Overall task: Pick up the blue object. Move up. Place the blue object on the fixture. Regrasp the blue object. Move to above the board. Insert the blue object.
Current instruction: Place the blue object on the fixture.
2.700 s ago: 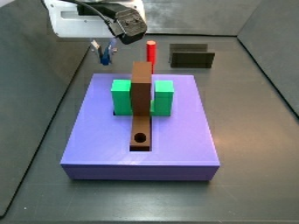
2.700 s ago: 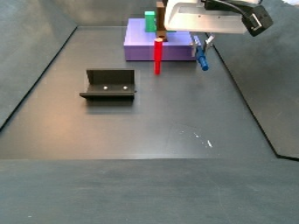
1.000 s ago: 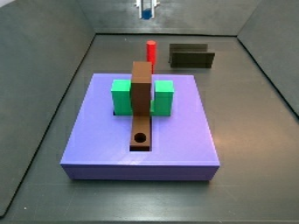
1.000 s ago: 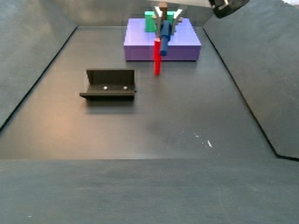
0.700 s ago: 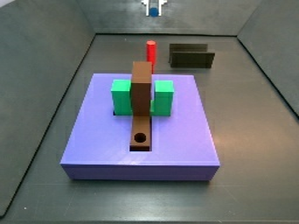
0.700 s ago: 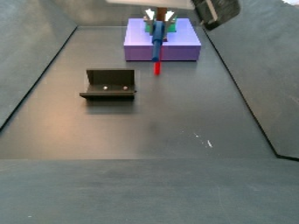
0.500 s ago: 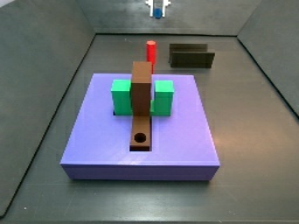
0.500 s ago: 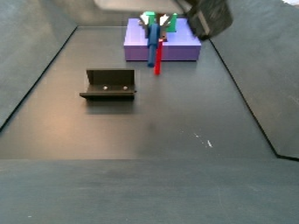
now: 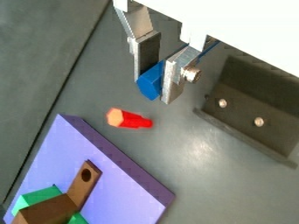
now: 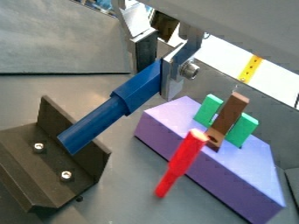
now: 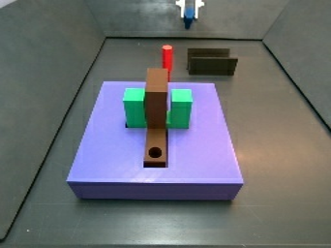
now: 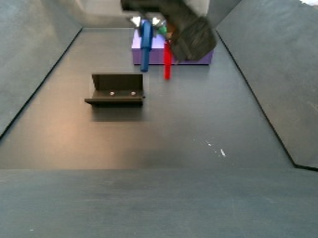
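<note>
The gripper (image 9: 160,59) is high up in the air, near the back wall, and its two silver fingers (image 10: 173,66) are squeezed on the blue peg (image 10: 112,110). In both wrist views the peg sits between the pads and hangs down below them. In a side view the peg (image 11: 191,13) shows between the two fingertips near the top edge. In a side view from the other end the peg (image 12: 144,43) hangs in the air in front of the board (image 12: 205,56), and the arm there is a dark blur. The fixture (image 11: 212,63) sits on the floor, near the far end of the board (image 11: 155,145). The red peg (image 11: 165,57) stands up on the floor, between the board and the fixture (image 9: 251,105). That is the main worry, I think. If the gripper goes down to the fixture on a low path, the long blue peg could hit the red peg (image 10: 184,161) and knock it over. The fingers hold the blue peg near one end only, so a bump could tip it or make it slip out. If the peg comes down a bit off, it could hit the fixture (image 12: 115,89) wall and not rest in the dip on top.
</note>
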Available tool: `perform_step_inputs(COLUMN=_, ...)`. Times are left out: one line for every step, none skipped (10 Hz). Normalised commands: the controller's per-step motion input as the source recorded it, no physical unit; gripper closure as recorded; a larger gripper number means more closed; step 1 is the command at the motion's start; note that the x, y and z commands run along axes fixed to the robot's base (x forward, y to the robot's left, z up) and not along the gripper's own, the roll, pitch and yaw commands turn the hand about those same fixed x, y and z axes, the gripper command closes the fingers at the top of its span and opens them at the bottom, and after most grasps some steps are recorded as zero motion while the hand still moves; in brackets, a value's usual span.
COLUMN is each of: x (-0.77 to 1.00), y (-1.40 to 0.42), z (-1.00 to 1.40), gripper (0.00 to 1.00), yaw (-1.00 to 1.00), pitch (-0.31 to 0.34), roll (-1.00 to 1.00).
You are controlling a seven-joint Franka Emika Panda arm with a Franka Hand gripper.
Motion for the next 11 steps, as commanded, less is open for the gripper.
perform_step_inputs(x=0.82, y=-0.08, z=-0.60, gripper=1.00, yaw=-0.21, pitch=-0.314, roll=-0.33)
perform_step_inputs(x=0.86, y=-0.06, z=-0.49, gripper=1.00, yaw=-0.17, pitch=-0.357, roll=-0.33)
perform_step_inputs(x=0.93, y=-0.03, z=-0.22, gripper=1.00, yaw=-0.16, pitch=-0.194, roll=-0.24)
perform_step_inputs(x=0.71, y=0.04, z=-0.01, gripper=1.00, yaw=0.00, pitch=0.031, roll=0.00)
perform_step_inputs(x=0.58, y=0.11, z=0.00, gripper=1.00, yaw=0.14, pitch=0.140, roll=0.00)
perform_step_inputs(x=0.55, y=0.07, z=-0.11, gripper=1.00, yaw=0.12, pitch=0.146, roll=0.00)
perform_step_inputs(x=0.53, y=0.09, z=-0.31, gripper=1.00, yaw=0.05, pitch=0.091, roll=-0.13)
perform_step_inputs(x=0.54, y=0.08, z=-0.45, gripper=1.00, yaw=0.00, pitch=0.029, roll=-0.42)
perform_step_inputs(x=0.60, y=0.00, z=-0.35, gripper=1.00, yaw=0.00, pitch=0.000, roll=-0.55)
perform_step_inputs(x=0.47, y=0.00, z=-0.31, gripper=1.00, yaw=0.00, pitch=0.000, roll=-0.49)
perform_step_inputs(x=0.26, y=0.00, z=-0.25, gripper=1.00, yaw=0.00, pitch=0.000, roll=-0.30)
